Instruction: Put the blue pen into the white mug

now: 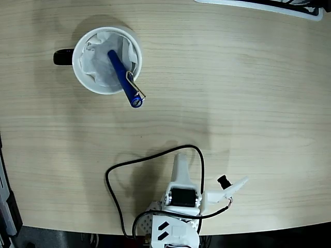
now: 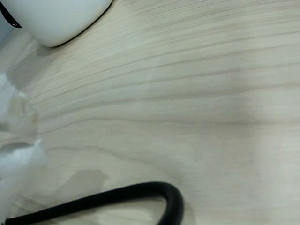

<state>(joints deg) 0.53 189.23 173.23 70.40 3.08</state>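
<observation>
In the fixed view the blue pen (image 1: 124, 78) leans inside the white mug (image 1: 83, 72), clip end over the rim, well apart from the folded arm whose gripper (image 1: 181, 164) I cannot tell is spread or pressed together, while the wrist view shows the mug's base (image 2: 56, 18), wooden table (image 2: 187, 93) and black cable (image 2: 117, 197).

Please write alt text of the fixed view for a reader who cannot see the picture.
Seen from above, a blue pen stands tilted in a white mug lined with crumpled paper, its clip end leaning over the rim. The mug is on a wooden table; the robot arm is folded at the bottom edge, far from it.
</observation>
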